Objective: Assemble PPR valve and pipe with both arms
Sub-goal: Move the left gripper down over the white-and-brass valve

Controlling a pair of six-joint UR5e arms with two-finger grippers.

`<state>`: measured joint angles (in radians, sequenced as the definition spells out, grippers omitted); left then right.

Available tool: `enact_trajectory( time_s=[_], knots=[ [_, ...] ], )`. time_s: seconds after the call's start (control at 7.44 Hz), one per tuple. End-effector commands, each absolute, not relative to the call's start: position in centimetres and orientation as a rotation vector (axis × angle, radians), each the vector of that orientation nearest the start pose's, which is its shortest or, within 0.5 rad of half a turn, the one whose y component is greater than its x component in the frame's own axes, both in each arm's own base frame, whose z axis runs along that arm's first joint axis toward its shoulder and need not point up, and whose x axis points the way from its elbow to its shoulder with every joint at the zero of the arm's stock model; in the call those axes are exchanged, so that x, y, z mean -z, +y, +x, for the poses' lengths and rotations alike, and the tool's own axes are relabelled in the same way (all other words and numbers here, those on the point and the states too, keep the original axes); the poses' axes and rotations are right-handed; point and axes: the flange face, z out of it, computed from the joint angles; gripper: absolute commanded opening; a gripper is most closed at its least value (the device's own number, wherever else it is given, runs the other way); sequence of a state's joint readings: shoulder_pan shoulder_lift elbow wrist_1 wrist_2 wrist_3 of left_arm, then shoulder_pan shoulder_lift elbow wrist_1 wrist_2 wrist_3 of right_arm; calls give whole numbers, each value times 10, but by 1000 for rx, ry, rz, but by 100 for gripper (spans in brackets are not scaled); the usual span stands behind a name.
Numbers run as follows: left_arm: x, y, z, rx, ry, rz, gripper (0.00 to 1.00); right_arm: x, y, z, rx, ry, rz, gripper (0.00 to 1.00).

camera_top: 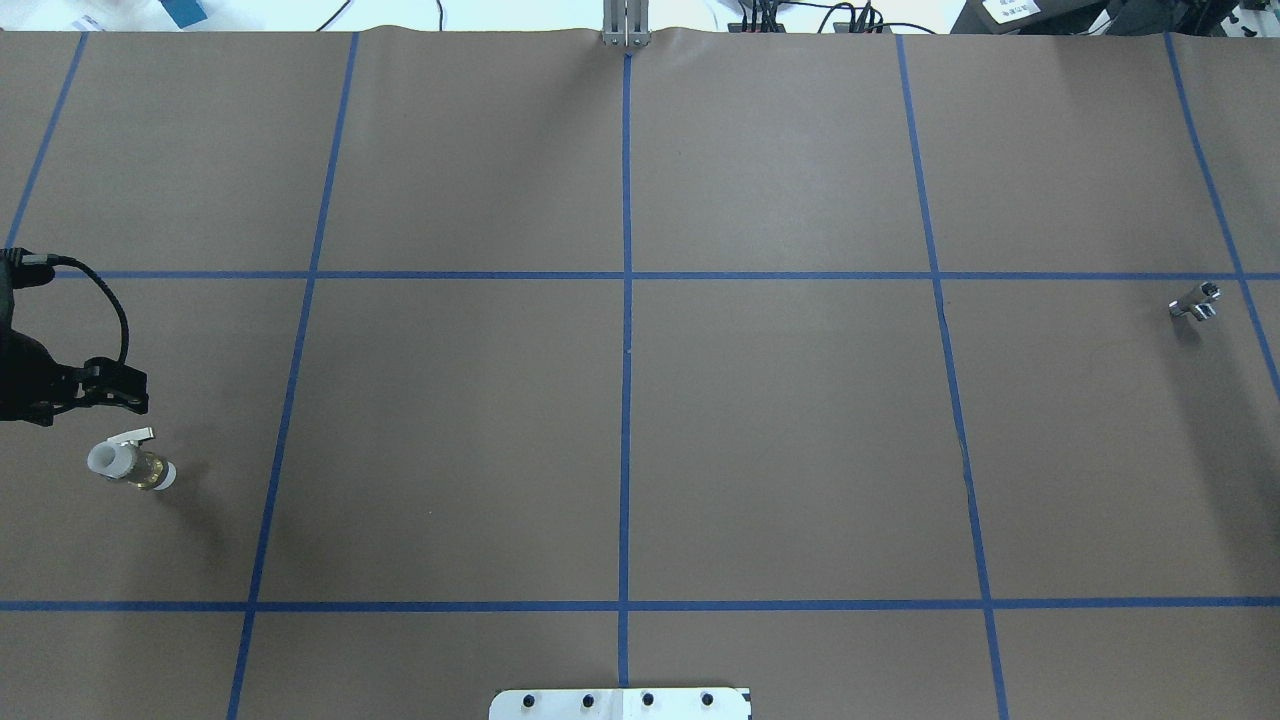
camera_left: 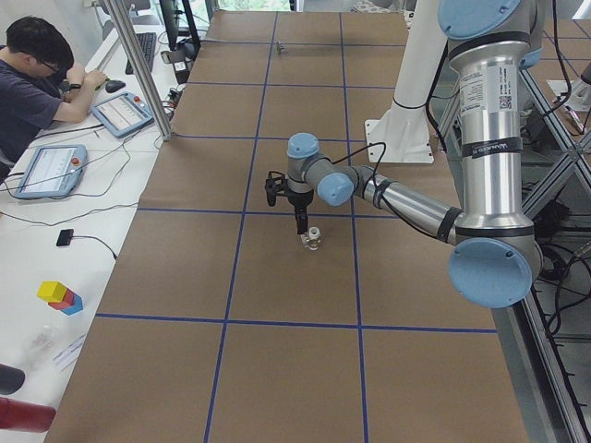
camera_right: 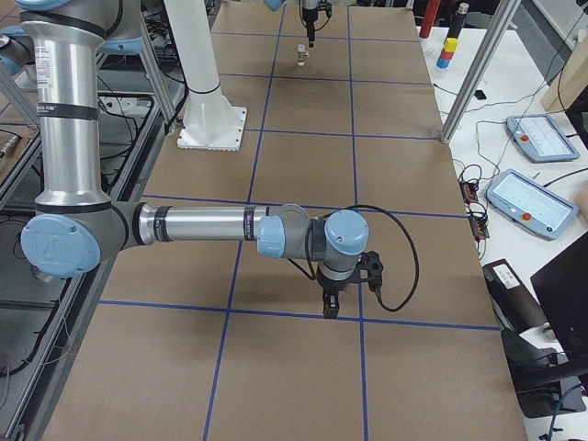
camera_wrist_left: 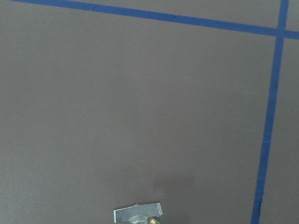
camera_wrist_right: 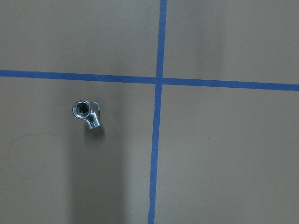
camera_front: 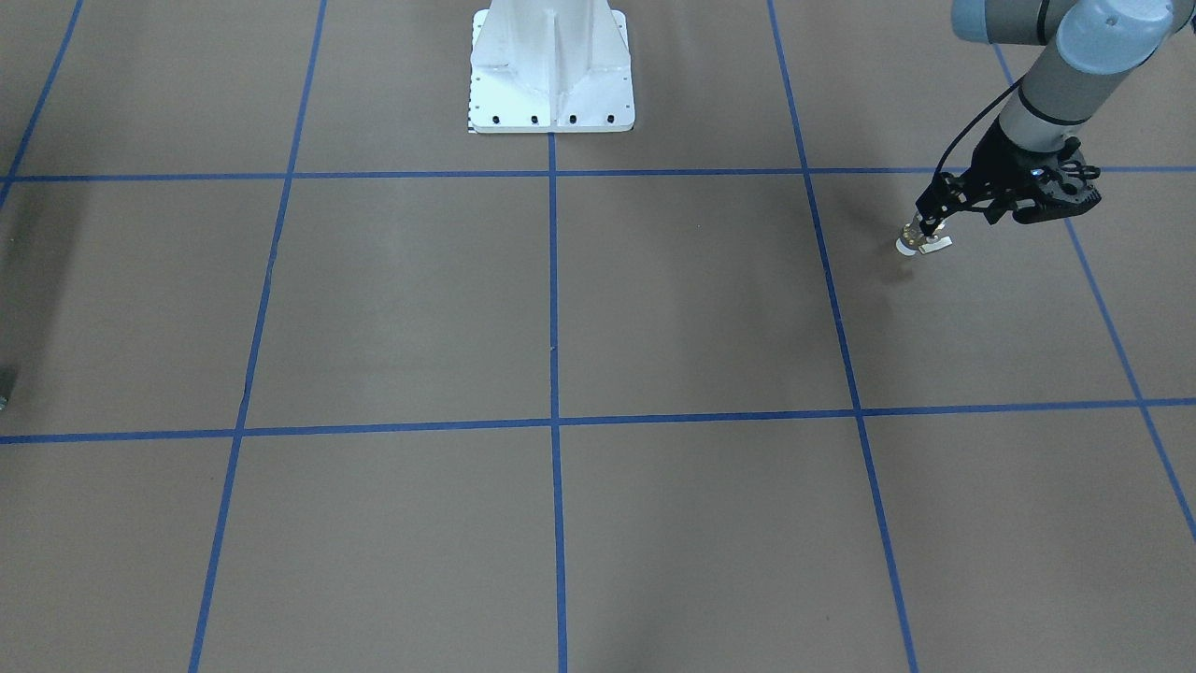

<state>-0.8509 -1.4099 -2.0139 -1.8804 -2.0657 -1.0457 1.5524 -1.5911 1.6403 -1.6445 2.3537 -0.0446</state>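
Observation:
The PPR valve [camera_top: 132,464] lies on the brown table at my far left, with white collars, a brass middle and a pale handle tab. It also shows in the front view [camera_front: 918,241] and at the bottom edge of the left wrist view [camera_wrist_left: 138,214]. My left gripper [camera_front: 925,222] hangs just above the valve with its fingers wide open and holding nothing. The pipe [camera_top: 1195,301], a short silvery stub, lies alone at the far right and shows in the right wrist view [camera_wrist_right: 87,114]. My right gripper [camera_right: 331,308] shows only in the exterior right view, so I cannot tell if it is open or shut.
The white bolted pedestal [camera_front: 551,84] stands at the robot's edge of the table. Blue tape lines [camera_top: 626,350] divide the brown surface into squares. An operator [camera_left: 37,83] sits beside the table with tablets, and a metal post [camera_left: 138,65] stands at the table's edge.

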Motion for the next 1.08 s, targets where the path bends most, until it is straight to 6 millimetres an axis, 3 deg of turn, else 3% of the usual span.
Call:
enact_trajectory(
  time_s=[0.0, 0.94],
  knots=[
    [-496, -383, 224, 161, 757, -6, 100, -643, -481, 54, 48, -786, -17, 100],
    [-517, -374, 252, 117, 731, -58, 100, -642, -482, 54, 49, -787, -14, 100]
  ],
)
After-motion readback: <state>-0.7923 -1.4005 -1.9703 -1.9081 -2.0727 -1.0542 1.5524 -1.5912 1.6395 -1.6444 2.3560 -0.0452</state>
